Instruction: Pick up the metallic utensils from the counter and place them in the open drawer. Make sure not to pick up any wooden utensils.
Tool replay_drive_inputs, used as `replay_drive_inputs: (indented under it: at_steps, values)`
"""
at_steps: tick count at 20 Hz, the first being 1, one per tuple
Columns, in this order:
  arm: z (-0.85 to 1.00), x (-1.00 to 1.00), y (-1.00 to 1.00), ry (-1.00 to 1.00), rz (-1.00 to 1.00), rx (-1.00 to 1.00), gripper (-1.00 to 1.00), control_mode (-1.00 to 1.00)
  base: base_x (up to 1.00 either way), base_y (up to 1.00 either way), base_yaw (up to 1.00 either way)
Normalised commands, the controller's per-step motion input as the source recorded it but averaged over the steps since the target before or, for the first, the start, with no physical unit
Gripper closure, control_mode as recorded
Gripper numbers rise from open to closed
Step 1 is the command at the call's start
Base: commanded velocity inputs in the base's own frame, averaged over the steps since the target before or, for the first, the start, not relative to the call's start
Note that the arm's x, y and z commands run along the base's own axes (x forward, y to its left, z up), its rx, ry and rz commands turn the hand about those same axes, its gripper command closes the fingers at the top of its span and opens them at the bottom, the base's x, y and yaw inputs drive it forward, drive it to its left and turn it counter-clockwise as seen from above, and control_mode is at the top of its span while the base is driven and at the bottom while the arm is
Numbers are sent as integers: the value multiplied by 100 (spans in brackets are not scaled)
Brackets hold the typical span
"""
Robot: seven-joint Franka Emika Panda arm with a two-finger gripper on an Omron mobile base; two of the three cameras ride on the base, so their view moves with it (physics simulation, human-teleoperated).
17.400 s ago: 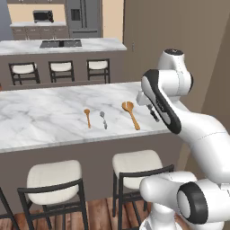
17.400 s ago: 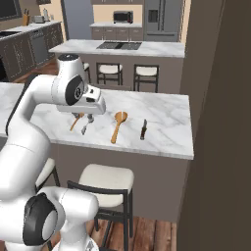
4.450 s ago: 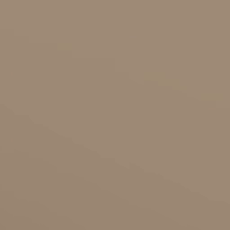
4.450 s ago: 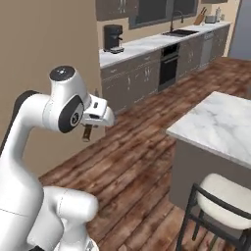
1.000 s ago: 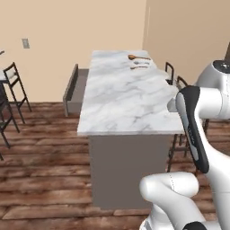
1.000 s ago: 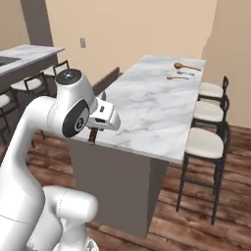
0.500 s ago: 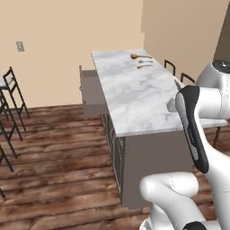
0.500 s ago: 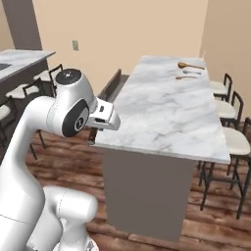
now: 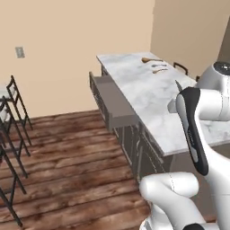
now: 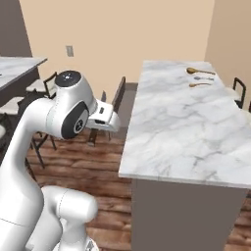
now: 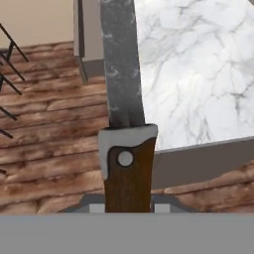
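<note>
Hand clamped on dark-handled utensil, grey blade pointing outward.

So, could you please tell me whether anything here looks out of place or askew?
Nothing looks spilled or damaged. The grey-brown drawer stands pulled out from the white marble counter, and three small utensils lie at its far end. The dark-handled knife with a grey blade sits upright in the gripper.

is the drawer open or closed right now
Open. In the left base view the drawer juts out from the counter side over the floor; what lies inside is hidden.
</note>
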Motion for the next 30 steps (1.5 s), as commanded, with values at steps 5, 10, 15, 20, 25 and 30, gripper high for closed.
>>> replay_drive_inputs:
  at_steps: [5,10,15,20,25,30]
  values:
    - [0,0,0,0,0,0,100,100,58,72,-13]
    - [0,0,0,0,0,0,100,100,36,54,-12]
    - [0,0,0,0,0,0,100,100,74,27,-5]
    - [0,0,0,0,0,0,100,100,88,67,-7]
    - [0,0,0,0,0,0,100,100,88,39,-2]
    - [0,0,0,0,0,0,100,100,69,-17,0]
